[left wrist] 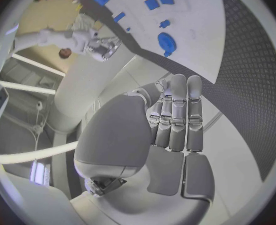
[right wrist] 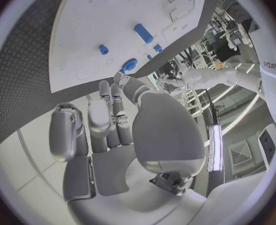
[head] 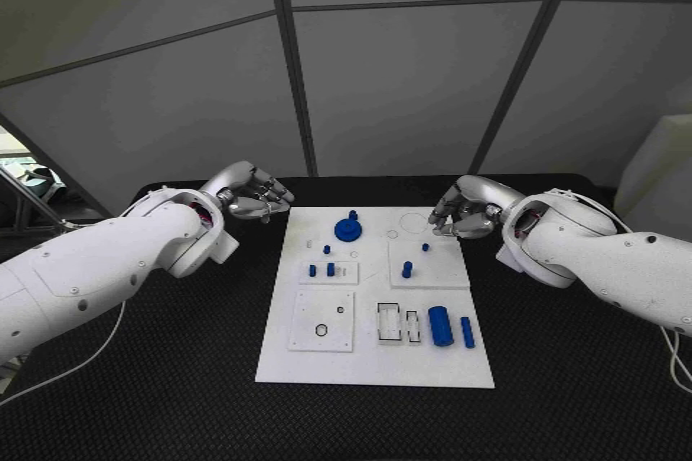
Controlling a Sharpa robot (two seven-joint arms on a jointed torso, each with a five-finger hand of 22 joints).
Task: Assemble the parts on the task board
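On the black table (head: 173, 381) the white task board (head: 378, 299) lies in the middle, long side running away from the robot; both hands sit at its far corners, off the parts. Left hand (head: 257, 193) hovers just past the far left corner, fingers curled in, nothing in them; wrist view shows its fingers (left wrist: 177, 115) straight and pressed together, so closed-ish and empty. Right hand (head: 464, 213) at the far right corner, fingers curled, also empty. Parts, big to small: blue round knobbed piece (head: 348, 228) near the far edge centre, blue cylinder (head: 440, 325) and thinner blue rod (head: 467, 331) by the near right edge, small blue pegs (head: 330, 269) and one more peg (head: 407, 270) mid-board. Judging: parts look like rigid light plastic, smooth, likely slippery; cylinder best pinched across its middle, knob by its top stem, pegs by fingertip pinch, may roll or tip
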